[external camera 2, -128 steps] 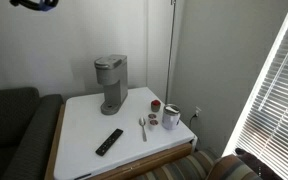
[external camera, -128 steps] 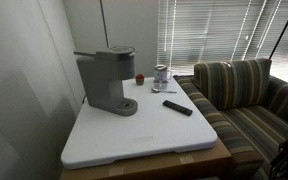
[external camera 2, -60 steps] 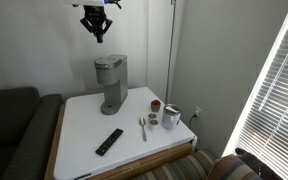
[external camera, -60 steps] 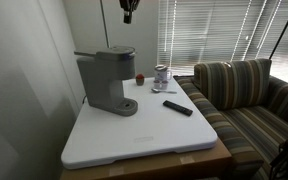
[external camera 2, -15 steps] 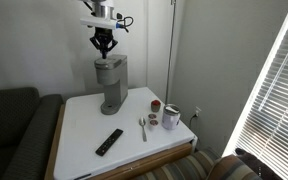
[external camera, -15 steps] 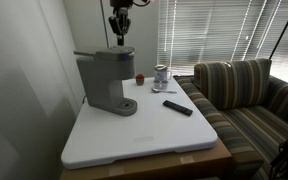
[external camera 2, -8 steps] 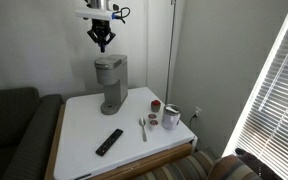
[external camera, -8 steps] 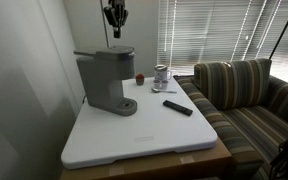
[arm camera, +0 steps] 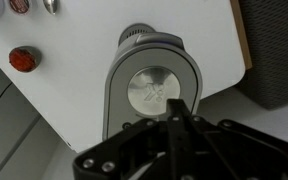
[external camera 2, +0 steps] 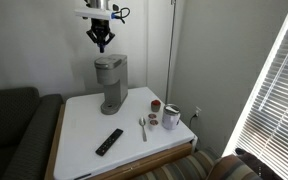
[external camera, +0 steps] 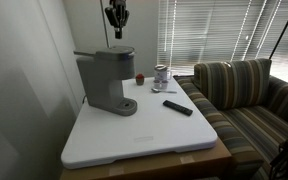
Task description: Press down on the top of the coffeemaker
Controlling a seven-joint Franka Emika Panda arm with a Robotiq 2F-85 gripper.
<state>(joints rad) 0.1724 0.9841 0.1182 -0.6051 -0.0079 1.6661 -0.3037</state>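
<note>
Gripper (external camera 2: 101, 45): fingers pressed together into one blunt tip, apparently to serve as a pusher, hanging clear of contact; coffeemaker (external camera 2: 110, 82): directly beneath it on the white surface (external camera 2: 84, 140), round lid (arm camera: 151, 90) under the tip in the wrist view

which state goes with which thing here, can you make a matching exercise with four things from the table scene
Things:
1 coffeemaker
2 remote control
3 spoon
4 gripper

States:
a black, lying flat on the table
b in the air above the coffeemaker, not touching it
c grey, standing upright
d shiny, lying beside the metal cup

Pairs: 1-c; 2-a; 3-d; 4-b
</note>
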